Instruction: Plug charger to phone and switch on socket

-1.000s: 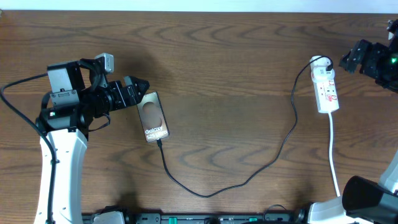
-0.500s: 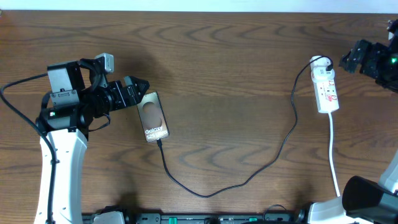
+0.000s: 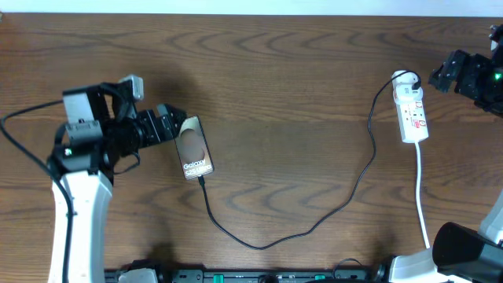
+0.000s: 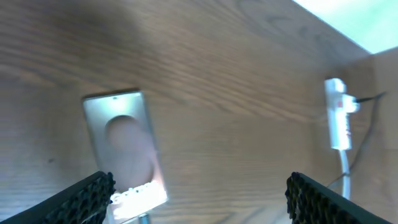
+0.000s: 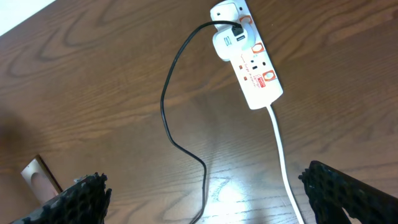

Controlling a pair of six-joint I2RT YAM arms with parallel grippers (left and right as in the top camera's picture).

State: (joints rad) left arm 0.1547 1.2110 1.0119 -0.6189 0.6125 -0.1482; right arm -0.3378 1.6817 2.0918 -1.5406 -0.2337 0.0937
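The phone (image 3: 194, 148) lies flat on the table, left of centre, with its lettering towards the front. The charger cable (image 3: 259, 245) meets the phone's near end with its plug tip (image 3: 201, 180), loops across the table and runs up to an adapter in the socket (image 3: 413, 110) at the right. My left gripper (image 3: 174, 126) is open and empty, just left of the phone's far end. In the left wrist view the phone (image 4: 124, 143) lies between my left gripper's open fingers (image 4: 202, 205). My right gripper (image 3: 438, 76) is open and empty, above and to the right of the socket (image 5: 252, 68).
The socket's thick white cord (image 3: 422, 196) runs from the strip to the table's front edge. The black cable (image 5: 180, 140) and the white cord (image 5: 283, 155) pass to the left of my right gripper (image 5: 208, 199). The table's back edge is close behind the socket.
My left arm has shifted a little towards the front, with the gripper still open beside the phone. The phone, cable, socket and right arm have not moved.
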